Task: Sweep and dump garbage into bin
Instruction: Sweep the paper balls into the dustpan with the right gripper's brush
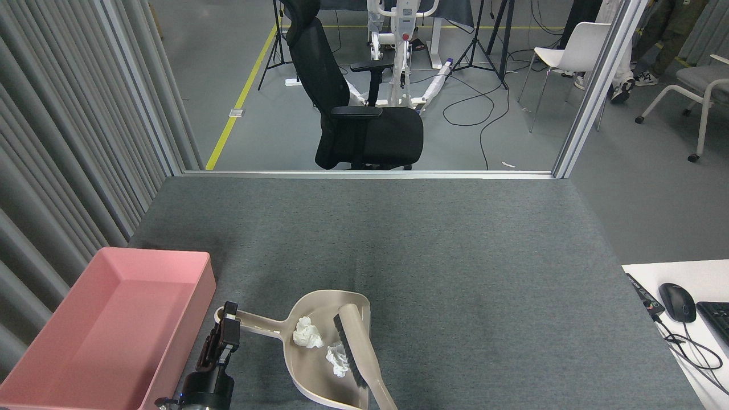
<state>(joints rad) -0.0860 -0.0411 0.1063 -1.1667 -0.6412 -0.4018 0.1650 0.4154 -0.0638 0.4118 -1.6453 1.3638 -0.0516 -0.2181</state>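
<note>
Both small crumpled white paper balls (308, 332) lay inside the beige plastic dustpan (319, 364), with the beige black-bristled brush (356, 353) resting just right of them. The left gripper (228, 324) was clamped on the dustpan's handle; the right gripper was out of sight. Sweeping looked finished; tipping the load into the empty pink rectangular plastic tray (34, 364) at the near left remained.

Two paper balls (308, 332) lie inside the beige dustpan (319, 376), one near the handle, the other (338, 360) touching the brush (356, 353) bristles. The left gripper (226, 328) clamps the dustpan handle. The pink bin (85, 336) sits just left, on the grey table (455, 256).
</note>
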